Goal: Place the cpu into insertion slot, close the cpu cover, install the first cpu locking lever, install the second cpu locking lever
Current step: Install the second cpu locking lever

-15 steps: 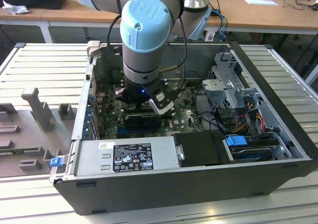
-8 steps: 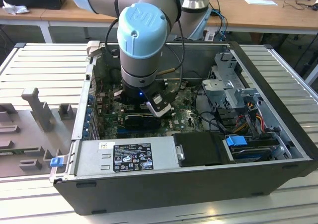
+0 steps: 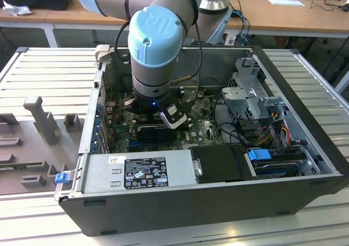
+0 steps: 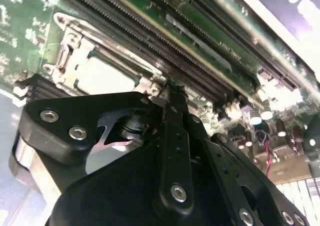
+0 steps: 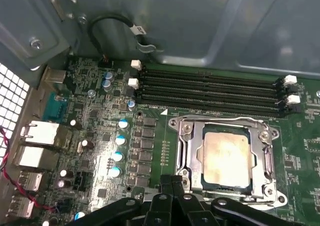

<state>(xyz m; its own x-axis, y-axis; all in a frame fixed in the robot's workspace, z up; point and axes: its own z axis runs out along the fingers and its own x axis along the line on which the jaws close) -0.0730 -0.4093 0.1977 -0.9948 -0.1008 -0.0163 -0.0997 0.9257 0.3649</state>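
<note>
In the first wrist view, nearest to you, the black gripper (image 5: pixel 172 183) has its fingertips pressed together with no gap between them, and nothing is held there. The tips stand just at the near edge of the insertion slot (image 5: pixel 227 158) on the green motherboard (image 5: pixel 100 136). In this slot you see the cpu (image 5: pixel 226 158) lying flat, its pale beige-silver face turned up. The cpu cover (image 5: pixel 267 161), a silver-grey metal frame, is down around the chip, and the chip shows through its large window. Along the far side of the frame runs a thin wire lever (image 5: pixel 220 118); if it is fully hooked, you cannot tell. Just beyond the socket lie four long black memory slots (image 5: pixel 210 88) with white clips at their ends, and a row of small round capacitors (image 5: pixel 117 141) stands on the board beside the socket. Behind the memory slots rises the grey metal wall of the case, where a black cable (image 5: pixel 112 23) makes a loop. In the second wrist view the gripper (image 4: pixel 170 93) covers the near part, its fingertips closed and touching the corner of the cover (image 4: pixel 67 50), with the cpu (image 4: pixel 105 75) just behind them and the memory slots (image 4: pixel 150 40) further away. In the exterior view the arm with its light blue cap (image 3: pixel 154 33) reaches down into the open computer case (image 3: pixel 305 164), which lies on a grey ribbed worktop (image 3: pixel 49 71), and the power supply (image 3: pixel 142 172) is at the near side of the case.
</note>
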